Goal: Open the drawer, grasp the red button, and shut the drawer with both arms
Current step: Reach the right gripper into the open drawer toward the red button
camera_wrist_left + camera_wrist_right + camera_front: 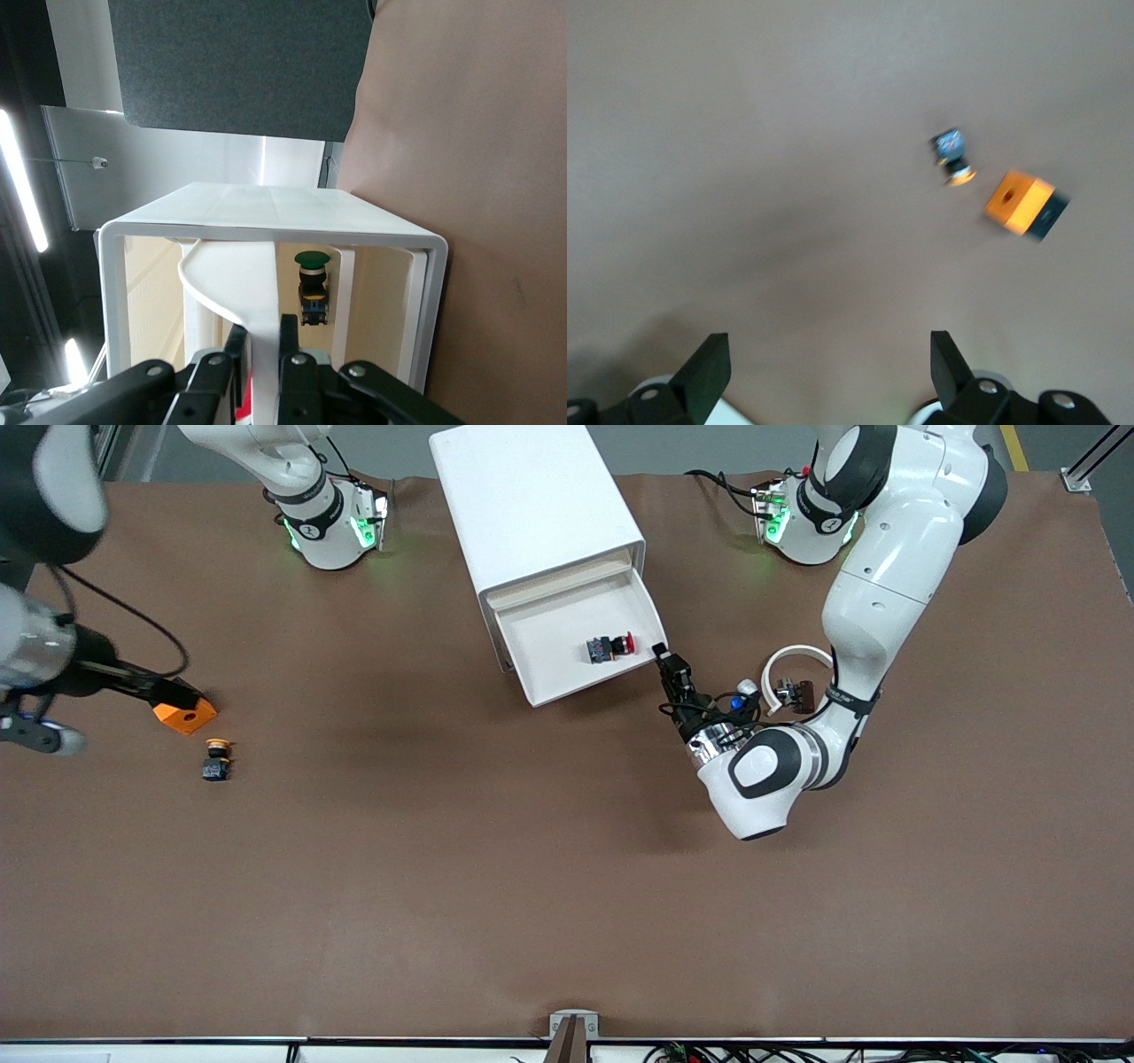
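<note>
The white cabinet (pixel 532 496) lies near the robots' bases, and its drawer (pixel 549 624) is pulled out toward the front camera. The button (pixel 609 646), red cap on a dark body, lies on its side in the tray. My left gripper (pixel 661 654) is at the drawer's front corner on the left arm's side. In the left wrist view it (pixel 263 335) is shut on the drawer's white front lip (pixel 266 283), with the button (pixel 312 288) just inside. My right gripper (pixel 830 354) hangs open and empty high over the table at the right arm's end.
An orange block (pixel 184 714) and a yellow-capped button (pixel 216 759) lie on the brown table near the right arm's end. Both also show in the right wrist view, the block (pixel 1019 201) and the yellow button (pixel 954 159). A metal bracket (pixel 573 1027) sits at the table's front edge.
</note>
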You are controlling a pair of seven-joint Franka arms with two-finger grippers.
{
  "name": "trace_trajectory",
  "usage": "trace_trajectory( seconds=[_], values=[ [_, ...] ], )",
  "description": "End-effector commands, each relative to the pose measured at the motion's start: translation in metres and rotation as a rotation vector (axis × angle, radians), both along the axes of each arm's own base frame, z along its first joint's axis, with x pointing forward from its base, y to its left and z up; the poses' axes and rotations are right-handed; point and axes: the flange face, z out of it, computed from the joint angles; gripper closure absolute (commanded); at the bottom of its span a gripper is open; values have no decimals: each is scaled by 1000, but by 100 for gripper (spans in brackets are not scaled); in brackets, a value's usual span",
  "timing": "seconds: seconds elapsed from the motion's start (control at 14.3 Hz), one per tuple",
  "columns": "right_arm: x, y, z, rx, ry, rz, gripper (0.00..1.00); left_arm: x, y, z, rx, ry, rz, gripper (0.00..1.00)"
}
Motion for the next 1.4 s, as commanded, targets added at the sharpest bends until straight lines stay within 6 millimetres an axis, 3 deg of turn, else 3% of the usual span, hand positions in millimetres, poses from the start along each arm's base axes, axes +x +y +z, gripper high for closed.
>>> trace_trajectory(
  seconds=[0.0,0.21,0.28,0.42,0.49,0.63,0.84,0.98,1.12,1.33],
  values=[
    [-6,93,-4,-37,-24,-146,0,9,10,7,-2,17,12,82],
    [-32,201,-13,-51,-16,-318,0,6,8,2,0,25,10,77],
    [-34,226,-12,-55,-22,-356,0,6,8,1,-3,26,9,65],
    [-51,269,-18,-51,3,-440,0,6,8,1,-3,26,9,8],
    [-57,291,-20,-41,8,-486,0,6,7,1,-3,25,10,0],
    [-72,330,-24,-42,-9,-559,0,7,6,1,-10,28,22,0],
    [-87,366,-33,-26,-7,-658,0,8,6,2,-19,34,33,0],
    [-89,384,-50,-31,-11,-735,0,8,7,3,-18,30,33,0],
    [-109,421,-79,-57,-16,-710,0,9,7,4,-21,25,29,0],
    [-115,443,-107,-63,-26,-724,0,16,10,12,-80,-35,21,0]
  ],
)
